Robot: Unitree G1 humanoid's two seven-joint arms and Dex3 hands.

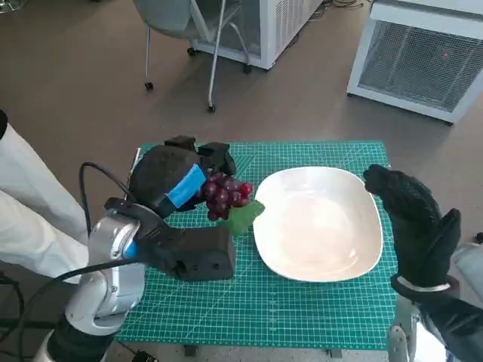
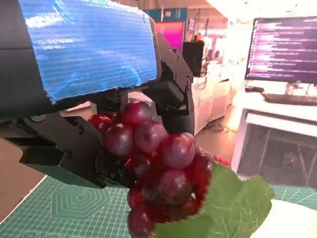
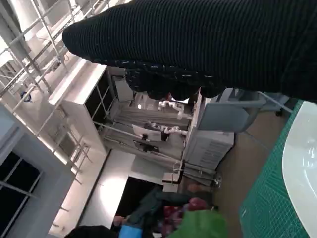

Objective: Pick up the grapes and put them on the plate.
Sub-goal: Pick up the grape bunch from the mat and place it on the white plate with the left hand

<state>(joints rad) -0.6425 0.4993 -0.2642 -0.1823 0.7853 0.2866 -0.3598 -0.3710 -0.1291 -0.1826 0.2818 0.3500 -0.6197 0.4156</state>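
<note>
Transport step of the pick-and-place task. The left hand (image 1: 175,181), black with blue tape over its back, grips the grapes (image 1: 226,194), a dark red bunch with a green leaf (image 1: 244,216) hanging at its lower end. In the left wrist view the fingers (image 2: 171,82) close over the upper part of the bunch, and the berries and leaf hang free with the mat (image 2: 74,206) below them, so the grapes appear lifted clear of the surface. In the head view the bunch hangs just beside the left rim of the plate (image 1: 321,222), a white oval dish lying on the green cutting mat; the leaf tip reaches the rim or close to it, though whether it overlaps cannot be told. The right hand (image 1: 415,226), in the black knitted glove, stands to the right of the plate with its fingers apart and nothing in them; it does not touch the rim. Judged from this, the grasp and lift are done and the placing is not. The next move calls for carrying the bunch sideways over the plate's middle, lowering it until it rests on the dish, then opening the fingers.
</note>
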